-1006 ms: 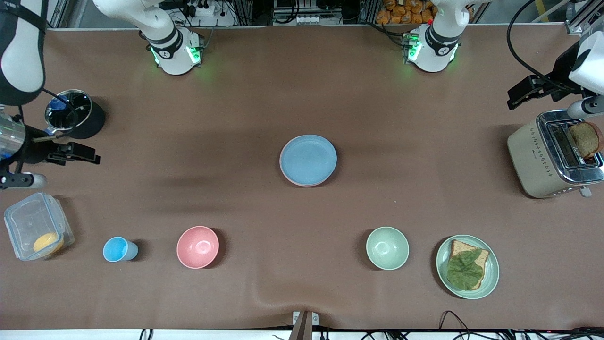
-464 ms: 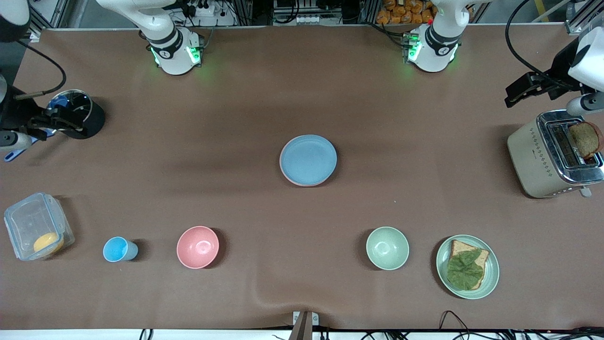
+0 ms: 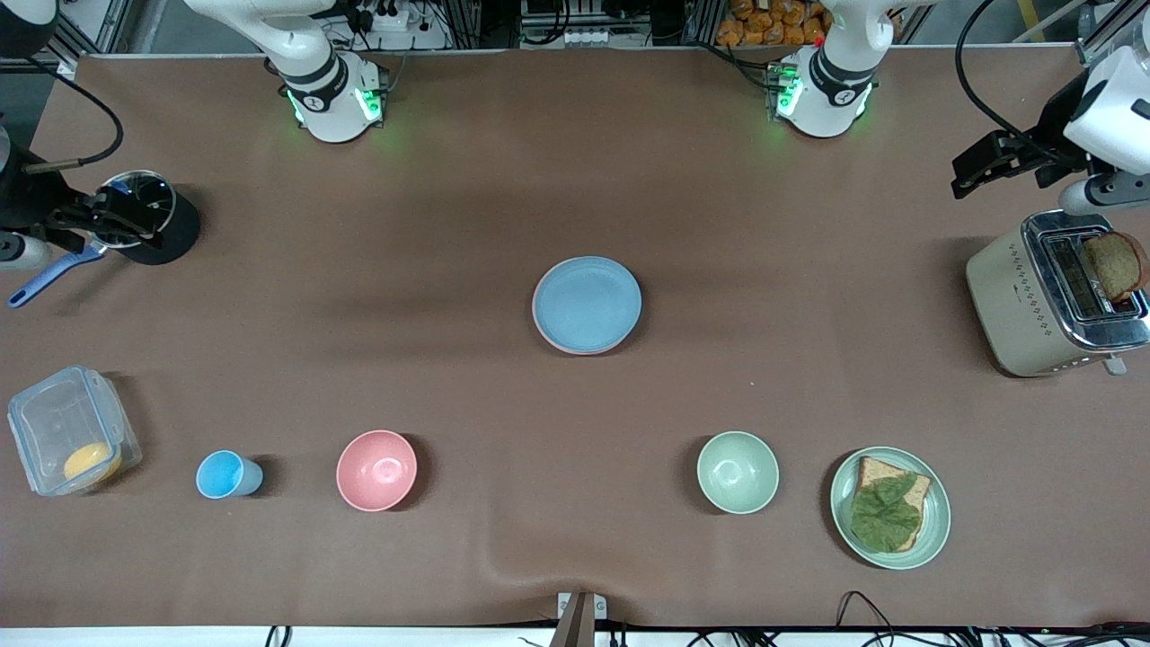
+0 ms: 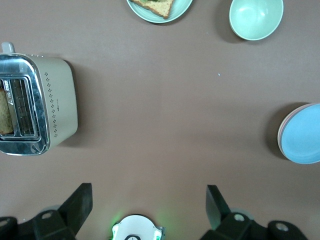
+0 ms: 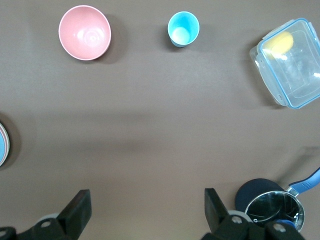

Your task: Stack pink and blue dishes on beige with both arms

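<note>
In the middle of the table lies the light blue plate (image 3: 587,304), the top of a stack. A pale pink plate's rim (image 3: 540,329) peeks out beneath it. The stack also shows at the edge of the left wrist view, with the blue plate (image 4: 303,134) uppermost. No beige plate shows on its own. My left gripper (image 3: 979,166) hangs open and empty in the air by the toaster, at the left arm's end of the table. My right gripper (image 3: 112,220) is open and empty over the black pot, at the right arm's end.
A toaster (image 3: 1015,301) with toast stands at the left arm's end. A green plate (image 3: 940,512) with bread, a green bowl (image 3: 738,472), a pink bowl (image 3: 376,470), a blue cup (image 3: 225,474) and a clear container (image 3: 54,422) line the near side. The black pot (image 3: 175,229) stands beside the right gripper.
The right gripper has drawn back from near the container to over the black pot. The left gripper has shifted slightly toward the bases. The stack has not moved.
</note>
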`<move>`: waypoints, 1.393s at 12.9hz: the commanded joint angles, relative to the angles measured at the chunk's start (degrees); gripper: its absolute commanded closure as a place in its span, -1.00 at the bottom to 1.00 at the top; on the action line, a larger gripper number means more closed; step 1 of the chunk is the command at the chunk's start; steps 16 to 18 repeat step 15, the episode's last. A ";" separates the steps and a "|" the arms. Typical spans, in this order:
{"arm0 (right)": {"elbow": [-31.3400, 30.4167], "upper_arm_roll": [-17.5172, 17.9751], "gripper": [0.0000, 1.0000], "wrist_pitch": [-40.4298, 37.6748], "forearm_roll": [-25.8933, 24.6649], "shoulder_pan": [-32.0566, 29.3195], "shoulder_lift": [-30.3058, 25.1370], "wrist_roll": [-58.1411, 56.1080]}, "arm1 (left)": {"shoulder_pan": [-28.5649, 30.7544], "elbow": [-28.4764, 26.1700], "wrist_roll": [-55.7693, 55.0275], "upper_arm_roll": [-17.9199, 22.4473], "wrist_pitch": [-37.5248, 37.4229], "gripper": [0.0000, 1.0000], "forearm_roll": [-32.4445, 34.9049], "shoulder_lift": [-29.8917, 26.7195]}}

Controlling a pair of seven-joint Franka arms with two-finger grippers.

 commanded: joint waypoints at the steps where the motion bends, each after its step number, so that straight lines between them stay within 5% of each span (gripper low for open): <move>1: -1.40 1.17 -1.00 0.57 -0.94 -1.11 -1.60 0.17 | -0.46 -0.30 1.90 0.71 -0.67 -1.00 -0.98 -0.91; 18: -1.05 1.08 -1.00 0.75 -0.50 -1.82 -1.68 0.17 | -0.64 0.05 1.91 0.71 -0.58 -1.00 -0.80 -0.73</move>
